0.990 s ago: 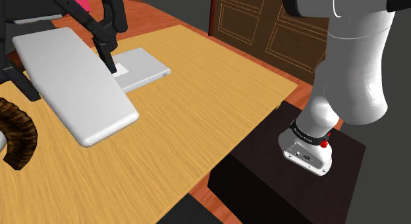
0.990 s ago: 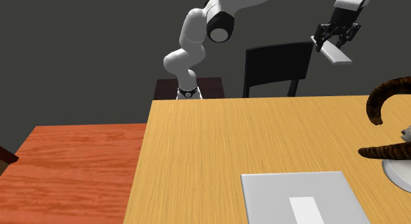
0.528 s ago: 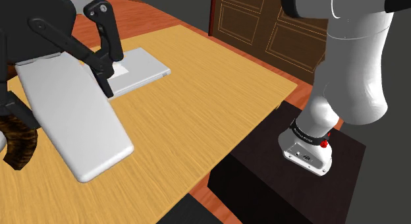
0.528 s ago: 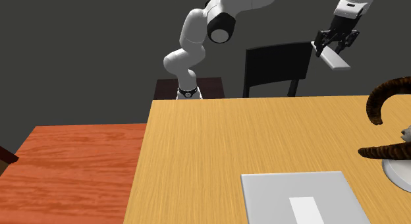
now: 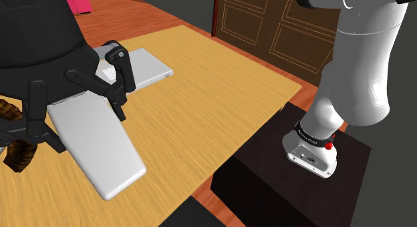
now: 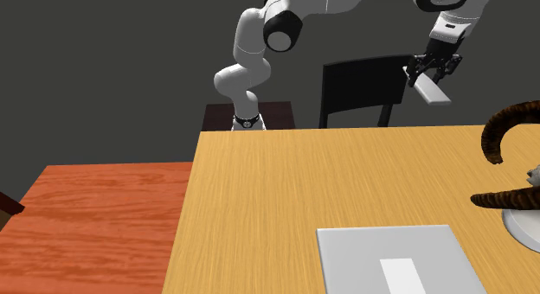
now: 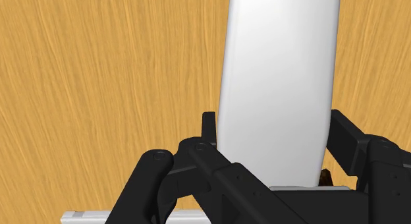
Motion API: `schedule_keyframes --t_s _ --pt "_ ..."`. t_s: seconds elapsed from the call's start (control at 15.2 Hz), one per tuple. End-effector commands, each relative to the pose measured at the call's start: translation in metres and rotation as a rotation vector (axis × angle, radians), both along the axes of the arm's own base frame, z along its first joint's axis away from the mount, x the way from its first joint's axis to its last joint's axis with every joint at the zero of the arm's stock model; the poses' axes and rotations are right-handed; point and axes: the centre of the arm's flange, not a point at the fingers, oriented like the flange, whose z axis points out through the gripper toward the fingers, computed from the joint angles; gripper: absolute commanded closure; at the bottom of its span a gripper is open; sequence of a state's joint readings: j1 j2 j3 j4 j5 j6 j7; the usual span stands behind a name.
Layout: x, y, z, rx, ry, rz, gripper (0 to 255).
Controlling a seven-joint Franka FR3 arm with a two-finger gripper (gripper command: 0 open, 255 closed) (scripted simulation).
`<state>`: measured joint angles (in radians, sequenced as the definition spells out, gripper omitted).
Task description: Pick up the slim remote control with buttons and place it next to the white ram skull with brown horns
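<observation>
White-grey remote [image 5: 100,149] is riding in the gripper [image 5: 77,112], fingers [image 5: 120,72] pinching its long edges near one end, the rest of the slab sticking out past the tips. No buttons are showing on it, just a plain face. Over the last second the hand has been dropping and sliding left in the second exterior view, from the upper right corner down to where the gripper [image 6: 430,69] is sitting just right of the black chair [image 6: 363,85]; in the shoulder view the hand has been swelling across the upper left and the remote sliding toward the lower left of the frame. Grasp is looking unchanged, no slip showing. So the pick is done and this is the carry, in my reading. Remote [image 6: 430,92] is hanging well above the wooden table [image 6: 260,197], touching nothing but the fingers. Ram skull [image 6: 515,197] is sitting at the right edge of the second exterior view, well apart from the remote, with a flat grey slab [image 6: 389,249] lying at the lower middle. Descent beside the skull, staying off the horns, is what's remaining.
</observation>
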<state>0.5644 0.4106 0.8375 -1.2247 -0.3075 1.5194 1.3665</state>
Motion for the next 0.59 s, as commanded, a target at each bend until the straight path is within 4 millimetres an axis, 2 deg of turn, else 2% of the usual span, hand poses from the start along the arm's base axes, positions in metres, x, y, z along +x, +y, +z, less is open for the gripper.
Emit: schedule_keyframes --t_s 0.0,0.53 --pt "0.0 0.0 -0.009 0.001 0.0 0.0 255" --pt "0.0 0.0 -0.051 0.001 0.0 0.0 255"
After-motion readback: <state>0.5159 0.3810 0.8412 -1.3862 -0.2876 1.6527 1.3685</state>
